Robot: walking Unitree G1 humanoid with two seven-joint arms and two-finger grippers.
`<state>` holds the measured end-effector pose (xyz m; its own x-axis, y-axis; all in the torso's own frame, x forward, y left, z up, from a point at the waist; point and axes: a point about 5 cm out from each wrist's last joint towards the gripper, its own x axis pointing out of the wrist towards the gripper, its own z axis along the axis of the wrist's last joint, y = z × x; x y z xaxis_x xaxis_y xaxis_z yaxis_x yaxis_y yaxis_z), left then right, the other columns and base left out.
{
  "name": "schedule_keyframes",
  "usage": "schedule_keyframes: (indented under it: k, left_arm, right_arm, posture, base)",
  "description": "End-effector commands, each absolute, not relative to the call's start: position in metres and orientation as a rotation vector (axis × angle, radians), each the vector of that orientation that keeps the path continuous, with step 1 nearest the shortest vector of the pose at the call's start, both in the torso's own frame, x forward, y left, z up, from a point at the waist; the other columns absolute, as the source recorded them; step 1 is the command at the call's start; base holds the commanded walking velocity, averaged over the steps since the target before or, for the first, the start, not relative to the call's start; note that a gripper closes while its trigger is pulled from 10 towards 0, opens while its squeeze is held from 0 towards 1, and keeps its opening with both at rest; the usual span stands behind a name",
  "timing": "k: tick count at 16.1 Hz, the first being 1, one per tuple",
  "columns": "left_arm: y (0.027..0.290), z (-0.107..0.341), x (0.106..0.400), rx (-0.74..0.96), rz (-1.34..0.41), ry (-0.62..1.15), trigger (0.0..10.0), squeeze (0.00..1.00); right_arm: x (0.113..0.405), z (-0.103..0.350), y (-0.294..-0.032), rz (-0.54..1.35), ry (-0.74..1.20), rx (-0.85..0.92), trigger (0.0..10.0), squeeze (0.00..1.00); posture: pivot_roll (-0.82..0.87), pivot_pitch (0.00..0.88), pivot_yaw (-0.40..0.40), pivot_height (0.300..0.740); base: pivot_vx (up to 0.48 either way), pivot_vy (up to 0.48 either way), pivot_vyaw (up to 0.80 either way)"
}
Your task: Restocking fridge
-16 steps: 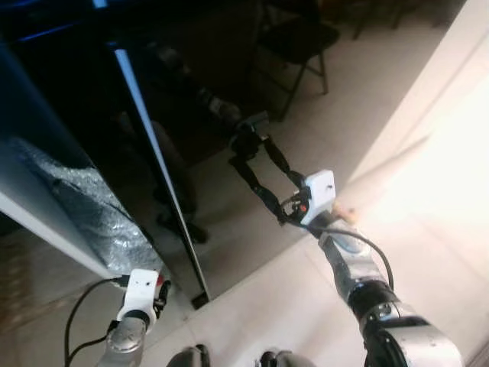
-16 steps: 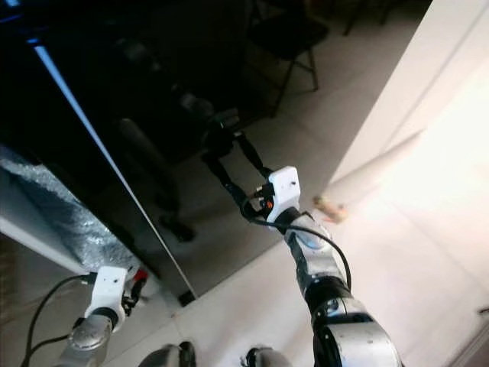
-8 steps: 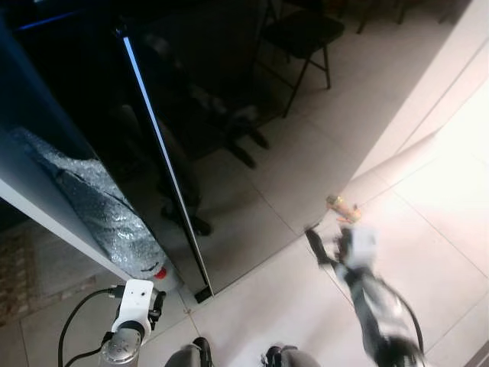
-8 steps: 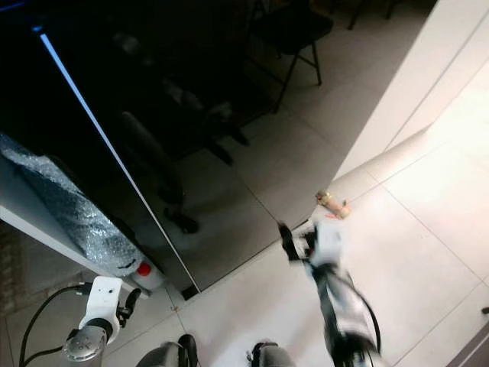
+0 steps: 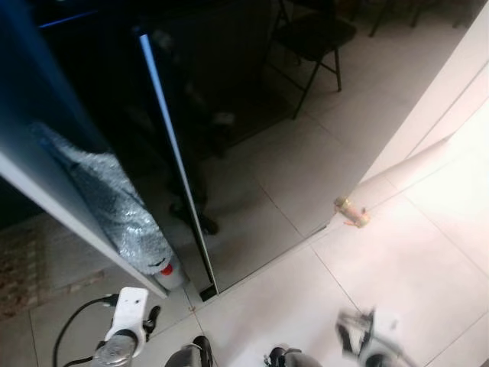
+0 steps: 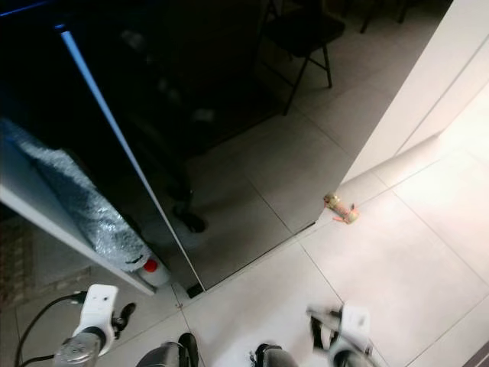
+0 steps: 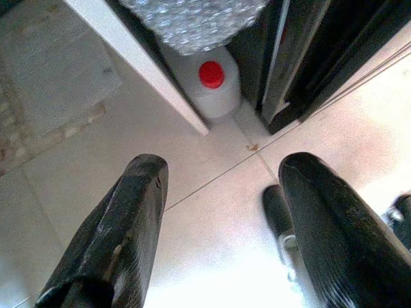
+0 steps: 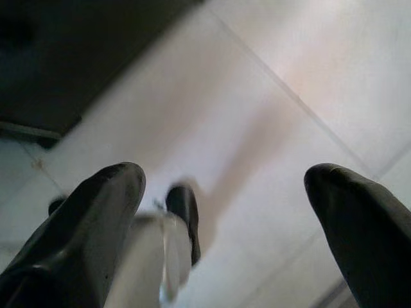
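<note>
Down by the tiled floor [image 5: 290,290], both claws hang spread wide and empty, left claw [image 7: 221,218] near a red-capped jug [image 7: 209,86] (right claw [image 8: 225,218] blurry).

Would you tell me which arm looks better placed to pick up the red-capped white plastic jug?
Probably the left: its open left gripper hangs near the red-capped white plastic jug, while the right gripper is farther away.

Pale tiled floor [image 5: 397,260], sunlit at right; dark folding chair [image 5: 313,38] behind.
</note>
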<state>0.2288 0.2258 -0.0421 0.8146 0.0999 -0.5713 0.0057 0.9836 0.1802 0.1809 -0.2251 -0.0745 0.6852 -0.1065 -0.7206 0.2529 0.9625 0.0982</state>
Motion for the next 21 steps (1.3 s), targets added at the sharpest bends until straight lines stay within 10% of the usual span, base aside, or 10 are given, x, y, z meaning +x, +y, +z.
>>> schedule_keyframes:
  k: [1, 21]
  left_arm:
    - [0.231, -0.052, 0.215, 0.160, 0.058, 0.710, 10.0, 0.00]
    - [0.223, -0.073, 0.190, 0.158, -0.007, 0.910, 10.0, 0.00]
  right_arm:
    - [0.163, -0.084, -0.228, -0.262, 0.873, 0.202, 10.0, 0.00]
    - [0.164, -0.086, -0.216, -0.202, 0.892, 0.125, 10.0, 0.00]
  posture:
    - [-0.04, 0.232, 0.017, 0.740]
    - [-0.06, 0.222, 0.018, 0.740]
  base:
    - [0.000, 0.000, 0.00]
    - [0.000, 0.000, 0.00]
